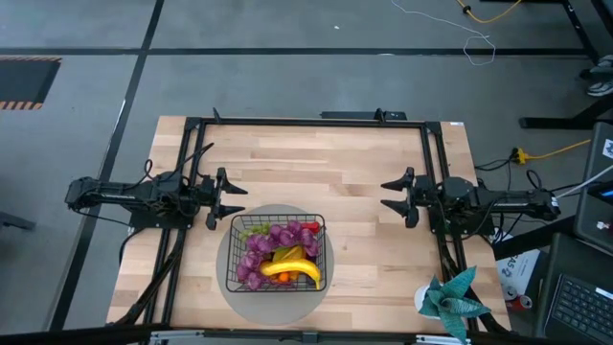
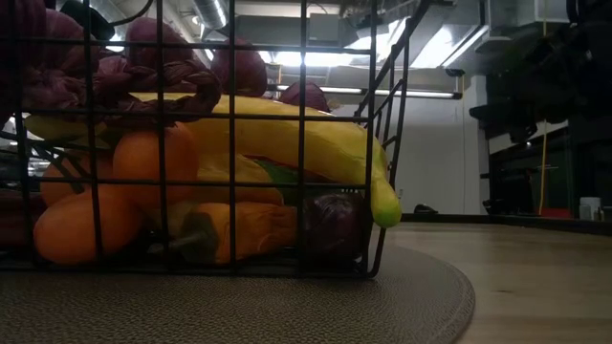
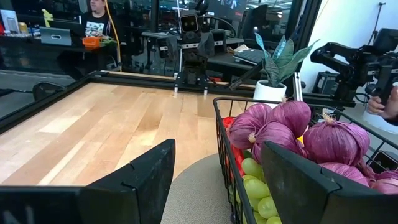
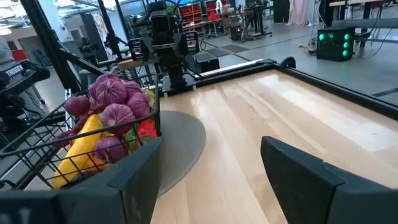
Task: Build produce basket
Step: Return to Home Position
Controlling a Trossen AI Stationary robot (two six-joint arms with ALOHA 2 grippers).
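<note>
The black wire basket (image 1: pixel 278 253) stands on a round grey mat (image 1: pixel 230 278) near the table's near edge, filled with produce: purple pieces (image 1: pixel 276 236), a yellow banana (image 1: pixel 292 270), green grapes (image 3: pixel 256 186), something red (image 1: pixel 310 228) and round orange fruits (image 2: pixel 91 205). In the low view the banana (image 2: pixel 287 134) lies on top, its tip poking through the mesh. My left gripper (image 1: pixel 230 198) waits open at the table's left, just beyond the basket's far left corner. My right gripper (image 1: pixel 391 195) waits open at the table's right. Neither touches anything.
A potted plant (image 1: pixel 448 299) stands at the table's near right corner. A black frame (image 1: pixel 306 122) runs along the table's far edge and sides. Bare wood lies between the grippers, far of the basket. A person (image 3: pixel 96 15) sits beyond the table.
</note>
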